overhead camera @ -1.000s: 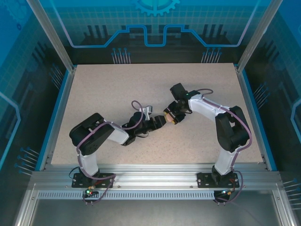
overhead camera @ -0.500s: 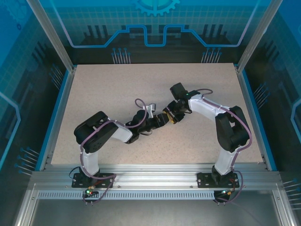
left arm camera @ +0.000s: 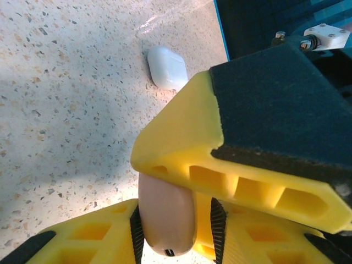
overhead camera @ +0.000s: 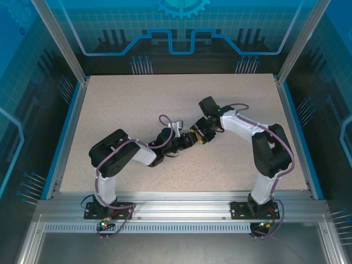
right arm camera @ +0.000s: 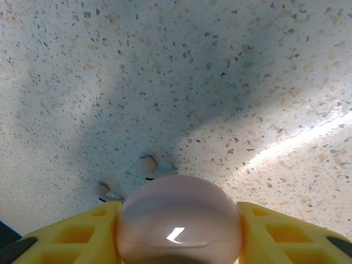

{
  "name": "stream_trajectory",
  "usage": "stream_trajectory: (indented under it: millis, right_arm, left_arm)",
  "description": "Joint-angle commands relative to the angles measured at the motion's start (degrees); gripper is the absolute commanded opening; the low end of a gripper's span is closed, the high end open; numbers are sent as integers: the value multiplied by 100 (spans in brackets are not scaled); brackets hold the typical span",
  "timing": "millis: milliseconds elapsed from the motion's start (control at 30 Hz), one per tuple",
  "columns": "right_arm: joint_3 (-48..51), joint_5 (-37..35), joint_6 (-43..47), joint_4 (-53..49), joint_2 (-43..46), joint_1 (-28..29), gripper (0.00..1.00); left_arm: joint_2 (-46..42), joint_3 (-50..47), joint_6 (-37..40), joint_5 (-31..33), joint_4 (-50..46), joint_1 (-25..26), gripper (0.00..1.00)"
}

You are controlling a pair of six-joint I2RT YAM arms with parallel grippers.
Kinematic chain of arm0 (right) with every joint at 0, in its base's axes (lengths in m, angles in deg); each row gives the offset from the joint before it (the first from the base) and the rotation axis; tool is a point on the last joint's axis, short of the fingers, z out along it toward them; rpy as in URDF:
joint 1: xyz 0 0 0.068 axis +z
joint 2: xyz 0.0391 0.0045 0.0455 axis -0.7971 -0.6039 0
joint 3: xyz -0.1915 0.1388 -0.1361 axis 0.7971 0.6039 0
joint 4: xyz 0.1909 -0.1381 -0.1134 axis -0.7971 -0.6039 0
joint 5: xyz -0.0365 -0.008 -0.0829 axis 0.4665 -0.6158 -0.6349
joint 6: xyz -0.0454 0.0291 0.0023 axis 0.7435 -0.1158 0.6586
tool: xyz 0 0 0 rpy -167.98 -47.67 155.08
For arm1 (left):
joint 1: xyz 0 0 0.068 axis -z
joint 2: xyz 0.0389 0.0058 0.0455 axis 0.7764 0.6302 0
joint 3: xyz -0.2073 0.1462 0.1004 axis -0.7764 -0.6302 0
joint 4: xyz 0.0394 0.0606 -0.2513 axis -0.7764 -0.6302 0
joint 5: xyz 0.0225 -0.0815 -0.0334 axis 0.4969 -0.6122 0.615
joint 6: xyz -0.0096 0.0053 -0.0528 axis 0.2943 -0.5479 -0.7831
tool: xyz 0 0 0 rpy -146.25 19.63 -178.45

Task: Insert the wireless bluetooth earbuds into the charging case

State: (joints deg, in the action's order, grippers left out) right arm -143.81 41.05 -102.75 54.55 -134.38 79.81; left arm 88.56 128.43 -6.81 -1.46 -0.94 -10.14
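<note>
Since half a second ago the left arm's elbow sits a little further right and its claw (overhead camera: pixel 190 141) is pressed closer to the right claw (overhead camera: pixel 199 136). The right arm keeps the same pose. The two claws meet near the middle of the speckled beige table (overhead camera: pixel 126 99).

Between them is a pale pink, smooth rounded plastic pod (left arm camera: pixel 166 212). In the left wrist view the left claw (left arm camera: pixel 171 220) is closing around it but still part open, with a gap between the pod and the right-hand black pad, and one yellow-and-black finger (left arm camera: pixel 258 137) of the right claw lies across just above it. In the right wrist view the right claw (right arm camera: pixel 179 223) is clenched on the pink pod (right arm camera: pixel 179 217), with yellow fingers tight against either side.

Just beyond the pod, two tiny whitish earbuds (right arm camera: pixel 146 165) lie on the table close together — one (right arm camera: pixel 103 191) nearer the left-hand finger. A glossy white rounded charging case (left arm camera: pixel 168 67) lies on the table, apart from both claws.
</note>
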Motion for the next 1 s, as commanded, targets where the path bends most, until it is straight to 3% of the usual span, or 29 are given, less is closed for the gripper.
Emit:
stream_trajectory:
  millis: [0, 300, 567, 767, 967]
  right_arm:
    - [79, 136, -63, 15, 83, 7, 49]
    - [112, 162, -57, 47, 111, 11, 48]
    - [154, 162, -59, 38, 151, 2, 48]
    - [135, 162, -59, 29, 137, 2, 48]
    - [99, 169, -51, 25, 98, -9, 48]
  left_arm:
    - [88, 195, 14, 104, 120, 63, 38]
    - [141, 242, 39, 195, 112, 64, 34]
    - [238, 225, -108, 396, 350, 60, 24]
    - [238, 177, -249, 634, 498, 70, 33]
    - [280, 178, -320, 744, 578, 78, 33]
